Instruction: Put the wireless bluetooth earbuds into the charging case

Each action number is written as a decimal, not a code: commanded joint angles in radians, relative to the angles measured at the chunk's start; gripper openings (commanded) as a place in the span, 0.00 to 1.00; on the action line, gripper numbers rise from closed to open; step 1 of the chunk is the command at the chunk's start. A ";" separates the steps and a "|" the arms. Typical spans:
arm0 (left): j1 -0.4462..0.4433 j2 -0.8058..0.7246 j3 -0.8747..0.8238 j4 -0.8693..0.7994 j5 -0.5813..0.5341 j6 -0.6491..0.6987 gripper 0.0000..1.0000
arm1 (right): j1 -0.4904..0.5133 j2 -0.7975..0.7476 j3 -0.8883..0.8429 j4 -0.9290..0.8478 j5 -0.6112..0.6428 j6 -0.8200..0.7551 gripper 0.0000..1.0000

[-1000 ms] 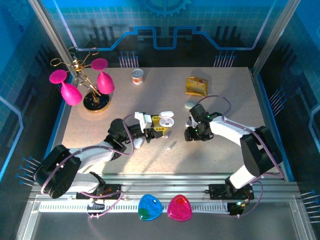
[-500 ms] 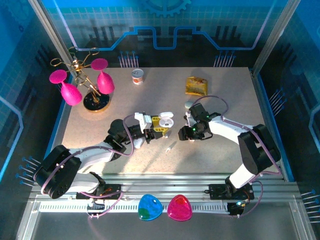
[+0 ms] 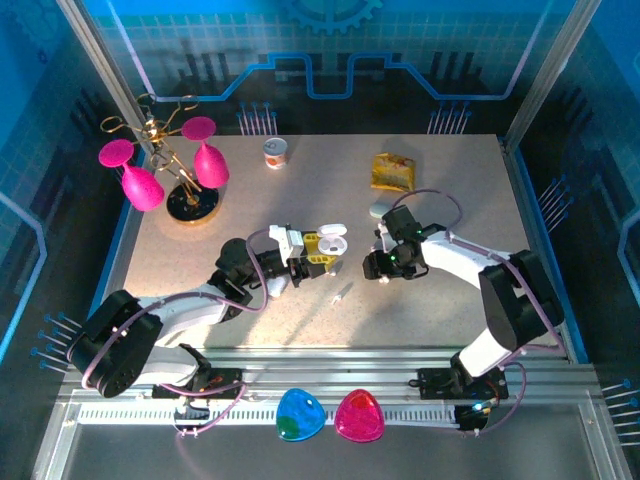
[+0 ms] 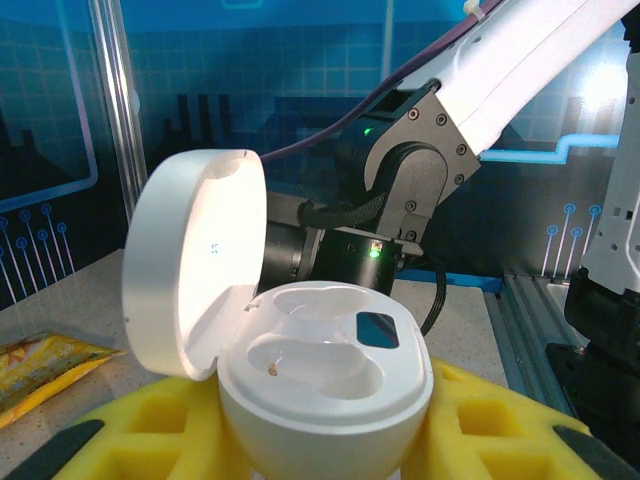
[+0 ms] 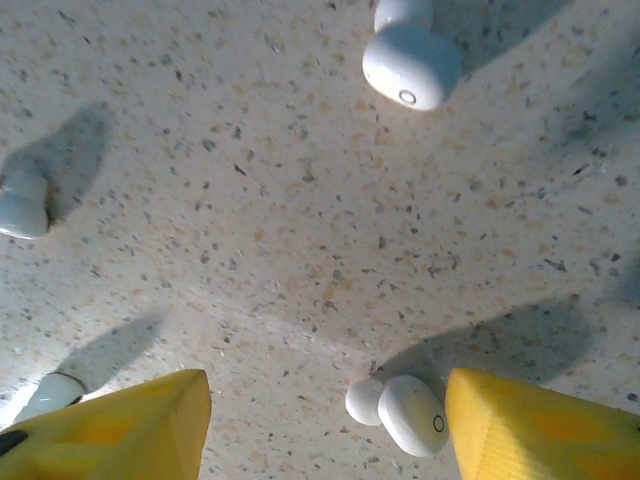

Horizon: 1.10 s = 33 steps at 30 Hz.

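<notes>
Earbud [image 5: 412, 415] lies between spread right fingers [image 5: 540, 425], near one; left fingers [image 4: 485, 420] clamp open charging case [image 4: 320, 400].

Clutter around a speckled tabletop

The beige speckled table [image 3: 450, 300] carries, at its far left corner, a gold wire rack [image 3: 160, 135] on a dark round base [image 3: 192, 204], with two pink stemmed glasses [image 3: 143, 186] [image 3: 210, 165] hanging bowl-down from it. Near the middle of the far edge stands what looks like a small lidded cup [image 3: 275, 153], its label too small to read. To its right, well apart, lies a crumpled yellow snack packet [image 3: 392, 172], which the left wrist view also catches flat on the surface [image 4: 40, 358]. On the metal rail [image 3: 560, 410] at the near edge sit a blue rounded-triangle piece [image 3: 299, 414] and a pink one [image 3: 359, 416], just beside each other.
</notes>
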 commanded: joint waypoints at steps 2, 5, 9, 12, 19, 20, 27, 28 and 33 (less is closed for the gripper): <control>0.008 0.001 0.015 0.021 0.009 0.015 0.25 | 0.008 0.016 -0.010 -0.060 -0.002 -0.020 0.62; 0.009 0.001 0.018 0.020 0.010 0.015 0.25 | 0.019 -0.013 -0.041 -0.077 -0.023 -0.020 0.61; 0.009 0.005 0.023 0.020 0.013 0.017 0.24 | 0.042 -0.074 -0.067 -0.084 -0.091 -0.014 0.60; 0.009 0.008 0.024 0.026 0.016 0.014 0.25 | 0.044 -0.131 -0.080 -0.080 -0.152 0.002 0.59; 0.009 0.012 0.017 0.041 0.017 0.011 0.24 | -0.006 -0.218 -0.113 -0.001 -0.144 0.026 0.57; 0.009 0.013 0.016 0.043 0.017 0.011 0.25 | -0.012 -0.208 -0.107 0.000 -0.110 0.021 0.58; 0.008 0.007 0.001 0.055 0.015 0.003 0.25 | -0.041 -0.038 -0.024 0.018 -0.046 -0.014 0.60; 0.008 0.005 -0.001 0.056 0.015 0.001 0.25 | -0.042 -0.016 0.002 0.029 -0.056 -0.021 0.60; 0.008 -0.001 -0.012 0.067 0.013 -0.009 0.24 | -0.040 0.052 0.008 0.056 -0.107 -0.051 0.59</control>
